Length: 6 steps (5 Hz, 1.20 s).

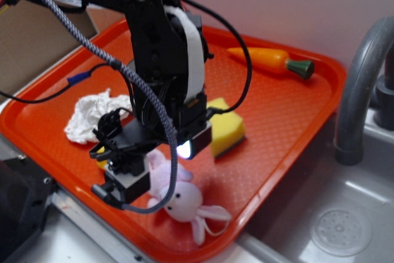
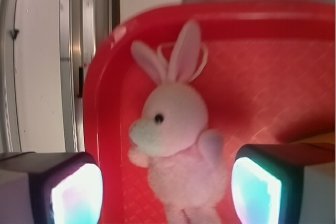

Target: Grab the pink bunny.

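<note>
Hovering low over the near corner of the shallow orange plastic tray [image 1: 289, 127], our black gripper [image 1: 165, 163] has its jaws spread wide, with nothing clamped between them. In the wrist view we see the two glowing fingertip pads [image 2: 76, 195] standing on either side of the small pale-pink plush bunny [image 2: 176, 145], one at each lower corner of the picture, with a clear gap between the left pad and the toy's body and the right pad almost against it. We see the bunny lying on its back or side on the tray floor, close to the rim at the corner, its round head, one black eye and white muzzle showing, its two long ears and a thin loop pointing toward the tray's edge. From the exterior view the bunny's body is partly hidden behind the gripper, while its head and ears stick out below. Behind our arm lies a yellow rectangular sponge [image 1: 226, 129], to the left a crumpled white paper wad [image 1: 92, 115], and at the far side of the tray an orange toy carrot with a green top [image 1: 271, 61]. Beside the tray we see a grey curved faucet [image 1: 363, 84] over a metal sink [image 1: 345, 220].
</note>
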Motion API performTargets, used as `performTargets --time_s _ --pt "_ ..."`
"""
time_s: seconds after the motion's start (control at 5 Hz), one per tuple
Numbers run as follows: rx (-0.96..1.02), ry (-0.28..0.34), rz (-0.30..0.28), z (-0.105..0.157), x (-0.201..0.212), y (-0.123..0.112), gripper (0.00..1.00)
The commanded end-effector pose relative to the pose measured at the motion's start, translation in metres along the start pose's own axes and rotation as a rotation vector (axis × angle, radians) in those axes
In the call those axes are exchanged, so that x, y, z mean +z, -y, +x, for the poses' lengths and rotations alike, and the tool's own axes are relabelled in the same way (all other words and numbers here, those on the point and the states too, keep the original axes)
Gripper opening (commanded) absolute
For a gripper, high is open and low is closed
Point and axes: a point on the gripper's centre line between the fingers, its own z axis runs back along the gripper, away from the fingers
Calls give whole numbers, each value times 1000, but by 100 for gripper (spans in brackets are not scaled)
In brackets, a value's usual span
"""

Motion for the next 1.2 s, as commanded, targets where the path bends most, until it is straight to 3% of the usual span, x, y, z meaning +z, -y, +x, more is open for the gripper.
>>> performTargets --time_s 0.0,0.2,0.4,0.6,0.8,1.0 --pt "120 -6 40 -8 -22 9 100" --pt "157 75 19 -7 -31 7 100" --pt "210 153 8 -8 -35 7 0" --pt "338 141 31 -11 -31 6 0" --pt "608 97 149 -29 8 14 0" --pt "864 122 233 -48 55 18 0"
